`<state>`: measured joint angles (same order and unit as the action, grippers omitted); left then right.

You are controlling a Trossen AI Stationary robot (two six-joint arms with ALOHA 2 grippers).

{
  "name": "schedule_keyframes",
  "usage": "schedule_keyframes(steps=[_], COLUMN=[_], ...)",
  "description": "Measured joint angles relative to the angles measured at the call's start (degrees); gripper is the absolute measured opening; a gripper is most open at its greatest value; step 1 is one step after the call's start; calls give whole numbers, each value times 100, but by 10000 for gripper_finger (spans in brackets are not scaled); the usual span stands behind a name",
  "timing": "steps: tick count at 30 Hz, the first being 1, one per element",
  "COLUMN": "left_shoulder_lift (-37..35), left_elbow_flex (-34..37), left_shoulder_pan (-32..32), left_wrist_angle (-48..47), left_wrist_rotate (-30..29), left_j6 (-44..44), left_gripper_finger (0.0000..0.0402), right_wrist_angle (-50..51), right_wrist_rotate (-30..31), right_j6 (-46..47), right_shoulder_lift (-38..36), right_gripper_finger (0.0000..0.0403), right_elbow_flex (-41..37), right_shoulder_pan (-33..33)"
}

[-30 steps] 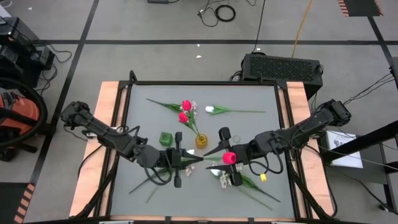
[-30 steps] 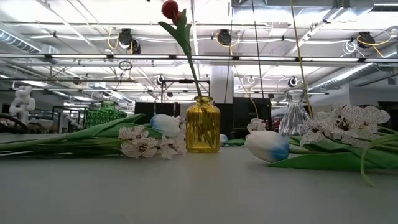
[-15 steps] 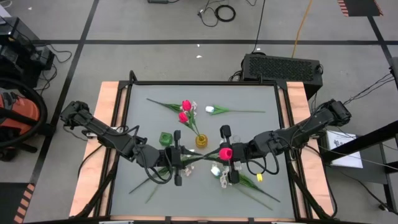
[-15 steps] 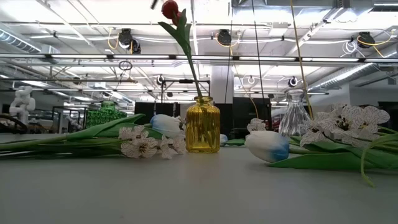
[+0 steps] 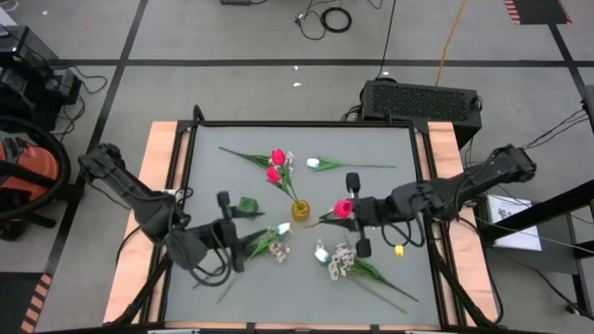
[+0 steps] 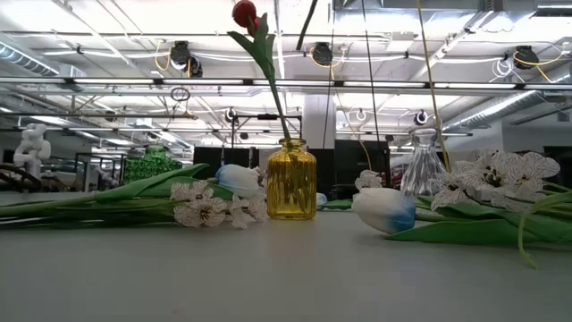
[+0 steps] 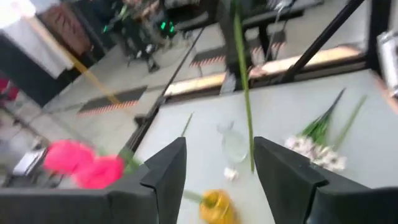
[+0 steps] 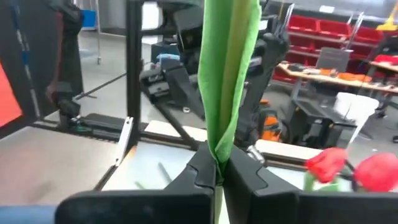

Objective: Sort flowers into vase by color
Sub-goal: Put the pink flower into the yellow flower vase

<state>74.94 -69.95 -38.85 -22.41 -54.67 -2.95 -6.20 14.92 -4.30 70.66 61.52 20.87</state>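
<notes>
No text, label, brand, number or sign can be read in any view. Paper sheets [image 5: 516, 223] lie beside the bench [image 5: 371, 186] at about four o'clock, but whatever is printed on them is too small to make out.
</notes>
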Motion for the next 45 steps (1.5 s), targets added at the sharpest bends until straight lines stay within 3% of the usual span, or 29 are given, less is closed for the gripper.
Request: schedule_keyframes(steps=[6, 9, 13, 20, 45], left_shoulder_lift=[-138, -142, -142, -140, -5], left_elbow_flex=[0, 0, 0, 0, 7], left_shoulder_pan=[37, 37, 35, 19, 63], left_wrist_angle=[-741, -905, -1287, -1282, -1303], left_wrist_rotate=[-126, -329, -363, -412, -261], left_j6=[-537, -623, -1078, -1319, -1477], left_gripper_finger=[194, 194, 194, 194, 194], right_wrist_angle=[182, 16, -137, -1495, -1215], right_wrist_rotate=[-268, -604, -599, -620, -588], right_j6=[180, 418, 569, 680, 815], right_shoulder_lift=[-43, 1, 4, -3, 84], right_gripper_finger=[3, 3, 3, 4, 4], right_elbow_flex=[-27, -246, -631, -1310, -1475], right_shoulder_pan=[-646, -918, -1105, -1270, -1673])
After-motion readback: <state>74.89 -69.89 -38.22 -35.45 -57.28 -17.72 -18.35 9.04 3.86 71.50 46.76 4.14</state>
